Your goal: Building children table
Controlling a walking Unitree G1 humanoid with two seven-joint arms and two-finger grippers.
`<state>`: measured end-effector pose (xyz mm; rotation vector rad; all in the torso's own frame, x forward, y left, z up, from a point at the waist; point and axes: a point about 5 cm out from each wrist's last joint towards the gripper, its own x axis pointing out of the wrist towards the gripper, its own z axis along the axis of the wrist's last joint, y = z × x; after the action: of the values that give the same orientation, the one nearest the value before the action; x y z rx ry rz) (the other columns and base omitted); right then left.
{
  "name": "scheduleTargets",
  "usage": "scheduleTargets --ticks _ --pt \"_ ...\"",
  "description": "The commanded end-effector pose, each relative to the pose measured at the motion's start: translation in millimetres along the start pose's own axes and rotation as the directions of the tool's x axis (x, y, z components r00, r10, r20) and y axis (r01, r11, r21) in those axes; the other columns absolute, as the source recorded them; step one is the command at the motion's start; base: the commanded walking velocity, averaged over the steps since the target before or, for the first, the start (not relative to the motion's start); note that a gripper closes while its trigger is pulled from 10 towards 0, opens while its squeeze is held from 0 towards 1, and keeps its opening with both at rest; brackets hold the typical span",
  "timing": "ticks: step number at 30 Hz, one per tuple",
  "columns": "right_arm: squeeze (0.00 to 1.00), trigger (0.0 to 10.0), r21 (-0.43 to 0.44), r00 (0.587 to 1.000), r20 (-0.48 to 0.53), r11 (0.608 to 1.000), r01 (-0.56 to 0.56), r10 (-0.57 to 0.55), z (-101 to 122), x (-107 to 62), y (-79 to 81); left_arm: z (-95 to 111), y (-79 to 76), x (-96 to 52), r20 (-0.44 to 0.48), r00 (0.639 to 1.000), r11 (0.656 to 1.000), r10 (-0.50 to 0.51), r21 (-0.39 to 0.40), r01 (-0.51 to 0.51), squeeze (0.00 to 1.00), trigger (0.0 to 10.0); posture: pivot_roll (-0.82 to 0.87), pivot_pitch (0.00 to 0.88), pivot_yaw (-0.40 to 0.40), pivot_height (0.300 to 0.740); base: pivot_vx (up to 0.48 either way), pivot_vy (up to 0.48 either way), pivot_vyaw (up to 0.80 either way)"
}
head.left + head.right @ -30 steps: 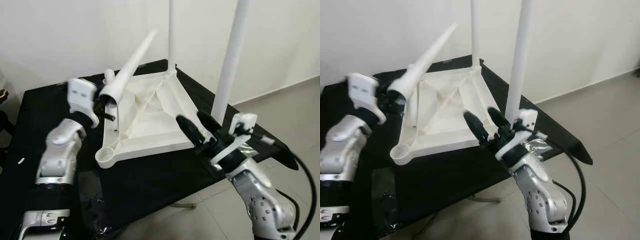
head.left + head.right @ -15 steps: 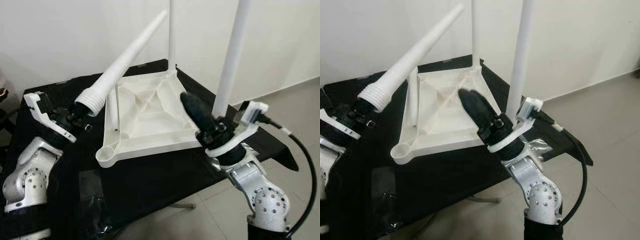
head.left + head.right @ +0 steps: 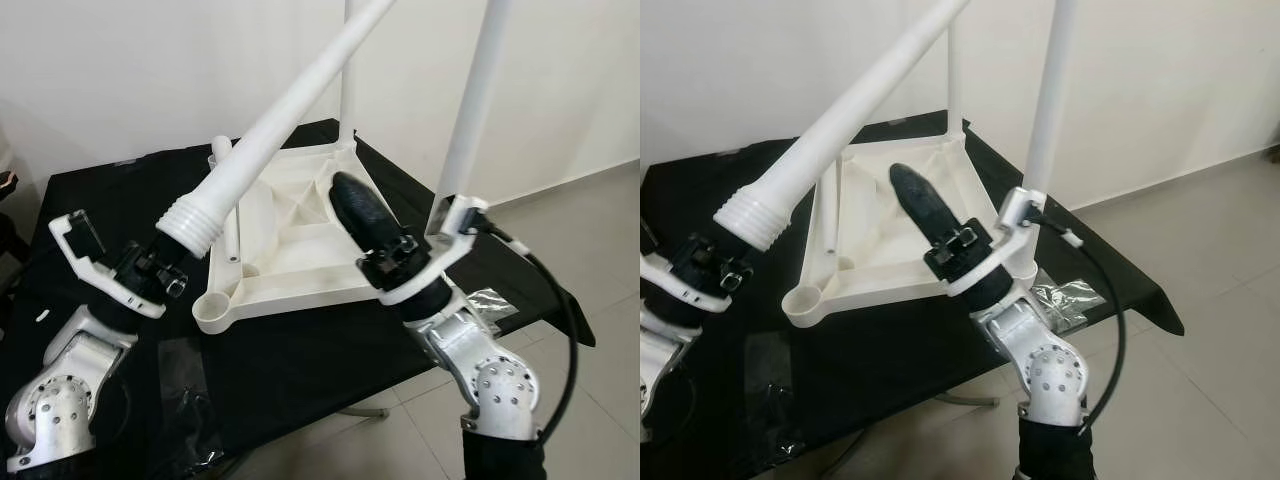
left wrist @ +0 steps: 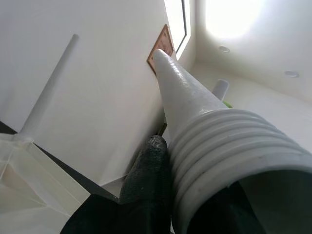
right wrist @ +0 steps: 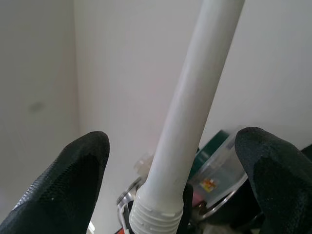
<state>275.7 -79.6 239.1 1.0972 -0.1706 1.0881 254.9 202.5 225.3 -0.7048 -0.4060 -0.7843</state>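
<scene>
Fingers on the left gripper (image 3: pixel 165 270) are clamped on the threaded end of a loose white table leg (image 3: pixel 270 138); the left wrist view shows one black finger (image 4: pixel 146 180) pressed along the ribbed collar. Leg is held tilted, thin end up toward the wall, thread end low and still well clear of the open near-left corner socket (image 3: pixel 212 308). Judging by that, the grip sits at the thread so the end can be steered into the socket.

Tabletop (image 3: pixel 300 225) lies upside down on the black-covered table (image 3: pixel 300 370), underside ribs up, so sockets face the robot. Two legs already stand upright: one at the far corner (image 3: pixel 345 100), one at the near-right corner (image 3: pixel 470 120). A third, thinner white tube (image 3: pixel 232 225) lies along the left edge.

Right gripper (image 3: pixel 362 210) reaches in over the tabletop's right side, near the near-right leg. Its fingers are spread apart and hold nothing: the right wrist view has both pads (image 5: pixel 68 180) wide with the held leg seen between them, not touched. Likely placed to steady or guide the leg during insertion.

Risk: cross-threading if the leg goes in at this tilt.
</scene>
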Motion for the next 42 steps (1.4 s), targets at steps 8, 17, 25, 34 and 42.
scheduleTargets --ticks 8,17,25,34,42 --pt "0.0 10.0 0.047 0.987 -0.089 0.99 -0.133 0.137 -16.3 20.2 10.7 -19.1 -21.5 2.5 -0.066 0.992 0.99 -0.11 -0.091 0.104 0.0 0.0 -0.02 0.017 -0.008 0.74 0.0 0.0 0.0" --pt "0.0 10.0 0.064 0.985 -0.088 0.987 -0.146 0.152 -18.6 33.0 8.0 -18.5 -33.6 0.5 -0.065 0.984 0.98 -0.166 -0.126 0.157 0.0 0.0 -0.01 0.025 -0.016 0.74 0.0 0.0 0.0" --pt "0.0 10.0 0.069 0.984 -0.098 0.987 -0.144 0.15 -20.3 33.6 5.7 -20.4 -41.1 -1.7 -0.079 0.975 0.97 -0.209 -0.147 0.196 0.0 0.0 -0.01 0.027 -0.019 0.74 0.0 0.0 0.0" --pt "0.0 10.0 0.083 0.974 -0.11 0.979 -0.188 0.197 -19.0 34.9 9.6 -29.3 -51.1 -6.2 -0.144 0.948 0.949 -0.283 -0.186 0.255 0.0 0.0 -0.01 0.025 -0.018 0.74 0.0 0.0 0.0" --pt "0.0 1.5 0.122 0.95 -0.138 0.956 -0.265 0.281 -22.9 36.7 20.5 -35.7 -53.3 -9.6 -0.173 0.939 0.944 -0.296 -0.202 0.261 0.0 0.0 -0.01 0.024 -0.021 0.74 0.0 0.0 0.0"
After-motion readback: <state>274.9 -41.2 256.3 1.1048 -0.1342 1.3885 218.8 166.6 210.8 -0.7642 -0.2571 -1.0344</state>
